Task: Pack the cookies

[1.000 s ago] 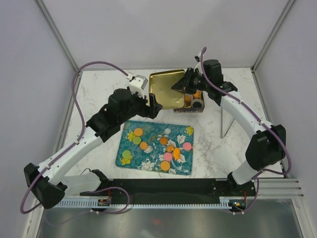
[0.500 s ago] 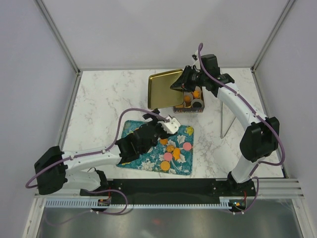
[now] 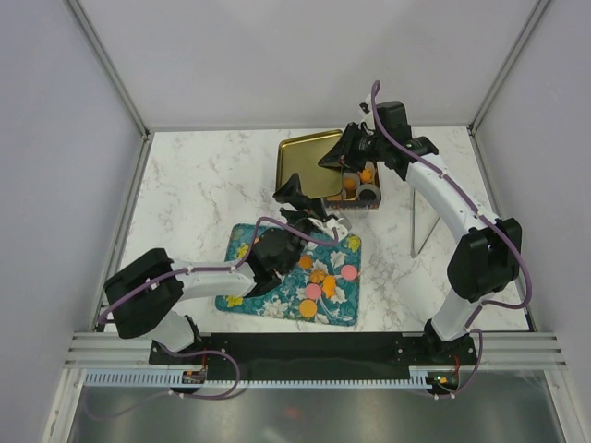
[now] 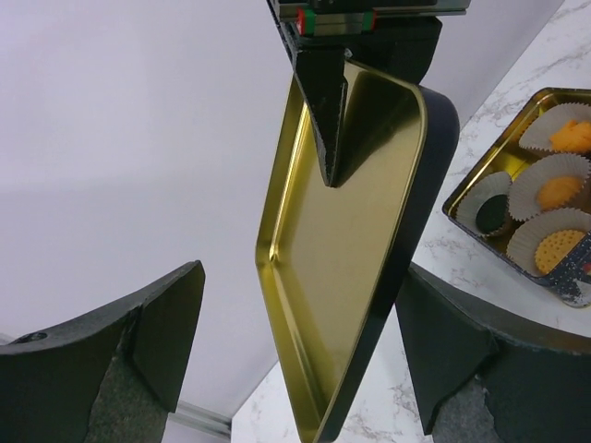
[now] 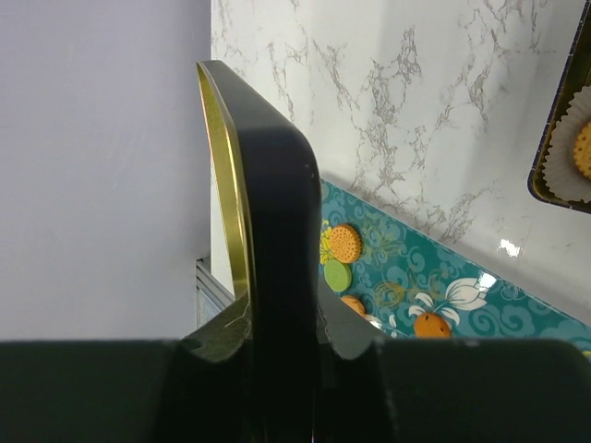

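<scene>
From above, the cookies (image 3: pixel 313 292) lie loose on the teal floral tray (image 3: pixel 277 306), with a few already in the tin (image 3: pixel 354 207). The left arm covers part of that tray. The left gripper (image 3: pixel 297 198) is spread wide and empty, while the right gripper (image 3: pixel 343 152) is clamped on the gold lid (image 3: pixel 305 166), tilted on edge. Left wrist: paper cups (image 4: pixel 522 185) cradle cookies, and the frame cuts the tin off. Right wrist: the lid blocks only the left end of the tray. Those discs look light, thin and brittle, so I'd pinch one gently across its rim.
</scene>
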`<state>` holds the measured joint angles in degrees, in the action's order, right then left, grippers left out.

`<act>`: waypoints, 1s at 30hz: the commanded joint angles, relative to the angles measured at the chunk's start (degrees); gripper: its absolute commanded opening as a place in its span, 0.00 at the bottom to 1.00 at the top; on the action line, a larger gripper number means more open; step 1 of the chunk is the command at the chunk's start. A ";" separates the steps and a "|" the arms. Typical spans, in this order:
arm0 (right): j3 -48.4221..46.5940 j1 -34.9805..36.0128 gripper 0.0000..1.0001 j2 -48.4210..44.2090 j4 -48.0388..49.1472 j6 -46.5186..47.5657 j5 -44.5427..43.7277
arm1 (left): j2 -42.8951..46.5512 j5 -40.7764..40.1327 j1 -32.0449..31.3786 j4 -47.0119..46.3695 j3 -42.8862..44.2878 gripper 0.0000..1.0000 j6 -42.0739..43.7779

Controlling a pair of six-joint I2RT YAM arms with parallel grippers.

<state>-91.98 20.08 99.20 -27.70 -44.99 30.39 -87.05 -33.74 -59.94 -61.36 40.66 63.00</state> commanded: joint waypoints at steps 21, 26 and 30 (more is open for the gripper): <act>1.37 0.05 0.05 -4.63 -0.33 -0.10 2.30 | -9.98 2.01 3.78 -19.32 8.02 0.67 11.97; 1.72 0.23 0.06 -4.72 -0.42 0.17 2.48 | -10.60 2.01 4.31 -19.41 9.08 0.43 10.65; 2.07 0.14 0.06 -5.07 -0.42 0.34 2.30 | -10.86 1.92 4.40 -20.02 9.61 0.28 10.39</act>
<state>-90.98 20.03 96.64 -26.85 -46.57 31.46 -97.95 -31.03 -56.75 -69.41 46.54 72.93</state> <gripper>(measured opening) 0.243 0.308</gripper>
